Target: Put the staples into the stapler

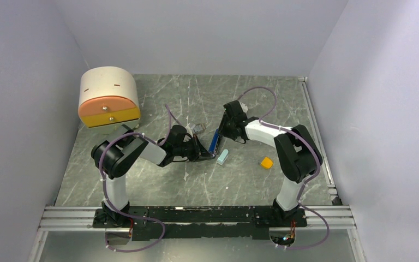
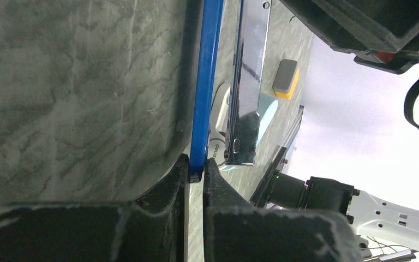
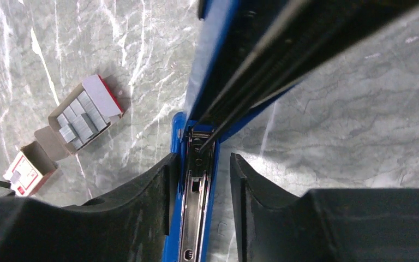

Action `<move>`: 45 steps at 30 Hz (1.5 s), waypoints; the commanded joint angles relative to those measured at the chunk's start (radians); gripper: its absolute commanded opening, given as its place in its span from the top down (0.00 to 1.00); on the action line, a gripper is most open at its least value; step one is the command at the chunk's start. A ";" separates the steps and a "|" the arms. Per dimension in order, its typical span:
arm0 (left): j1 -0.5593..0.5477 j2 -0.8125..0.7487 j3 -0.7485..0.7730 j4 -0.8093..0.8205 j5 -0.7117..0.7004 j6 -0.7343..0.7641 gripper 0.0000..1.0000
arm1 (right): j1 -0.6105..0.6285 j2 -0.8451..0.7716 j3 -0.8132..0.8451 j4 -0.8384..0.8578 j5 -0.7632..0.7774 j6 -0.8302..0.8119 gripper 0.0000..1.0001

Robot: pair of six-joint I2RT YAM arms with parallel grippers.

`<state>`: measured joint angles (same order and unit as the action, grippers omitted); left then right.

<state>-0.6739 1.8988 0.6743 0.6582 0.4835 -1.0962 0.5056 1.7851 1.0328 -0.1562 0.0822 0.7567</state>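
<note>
The stapler [image 1: 214, 143] lies open in the middle of the table. My left gripper [image 2: 196, 164] is shut on the near end of its thin blue base [image 2: 206, 82], with the chrome magazine [image 2: 248, 82] just to the right. My right gripper [image 3: 201, 164] straddles the blue body and its chrome channel [image 3: 196, 207]. The left finger [image 3: 158, 191] touches the blue side, and a gap remains at the right finger [image 3: 245, 185]. The black top arm [image 3: 283, 49] is swung up. The staples [image 3: 79, 117] lie as grey strips in an open box tray at the left.
A red-and-white box sleeve [image 3: 24, 169] lies beside the tray. Close to the stapler's near end sits a pale-blue piece [image 1: 222, 157]. An orange block [image 1: 267, 162] rests further right. A rounded cream and orange drawer unit [image 1: 109, 97] stands at the back left.
</note>
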 commanded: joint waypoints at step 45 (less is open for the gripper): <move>0.004 -0.510 -0.109 -0.430 -0.172 0.345 0.18 | -0.127 0.282 0.422 -0.158 0.266 -0.403 0.62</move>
<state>-0.6739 1.4254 0.5655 0.2932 0.3595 -0.8112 0.3843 2.0560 1.4250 -0.3229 0.3515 0.3828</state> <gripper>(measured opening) 0.788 0.346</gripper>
